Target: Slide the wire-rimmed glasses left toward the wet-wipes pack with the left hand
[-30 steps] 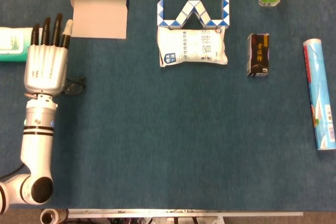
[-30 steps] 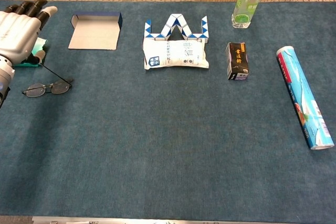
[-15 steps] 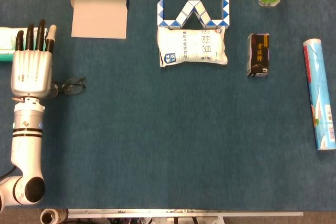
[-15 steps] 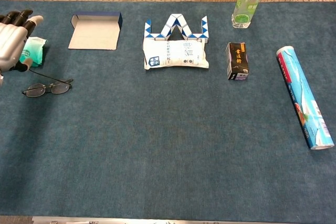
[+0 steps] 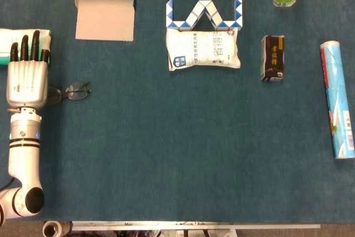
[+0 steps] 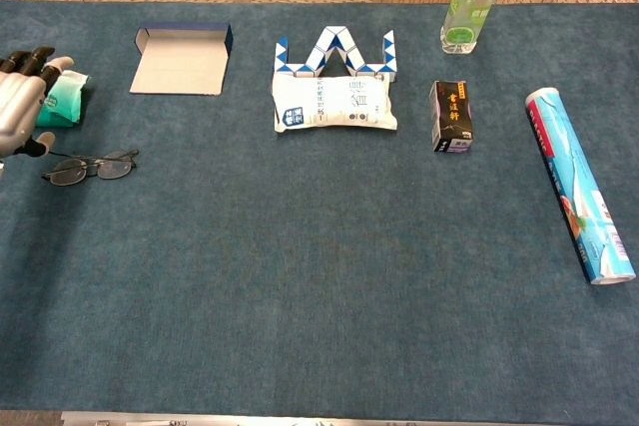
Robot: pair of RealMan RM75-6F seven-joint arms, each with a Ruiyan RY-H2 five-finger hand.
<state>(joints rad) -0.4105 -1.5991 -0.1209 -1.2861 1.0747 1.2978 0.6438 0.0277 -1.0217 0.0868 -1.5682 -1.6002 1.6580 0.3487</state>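
The thin wire-rimmed glasses (image 6: 88, 167) are found on the dark blue counter (image 5: 177, 154) at its left side, just near of the green and white wet-wipes pack (image 6: 62, 102) and apart from it. The silver left hand (image 5: 25, 75) with black fingertips is held flat, palm down, fingers extended and close together; nothing is gripped. The right hand is not seen in either view.

Compared with a second ago, the left hand has been shifted further left and now lies at the left edge of the glasses, partly over the wipes pack in the head view. The glasses are judged to have stayed almost where they were, with little or no travel toward the pack. The left hand is still moving; whether contact remains cannot be told.

Elsewhere are noted an open grey cardboard box (image 5: 105, 15), a blue and white folding snake puzzle (image 5: 204, 14), a white printed pouch (image 5: 203, 49), a small black carton (image 5: 273, 58), a clear plastic bottle (image 6: 468, 17) and a long light blue tube (image 5: 337, 98).
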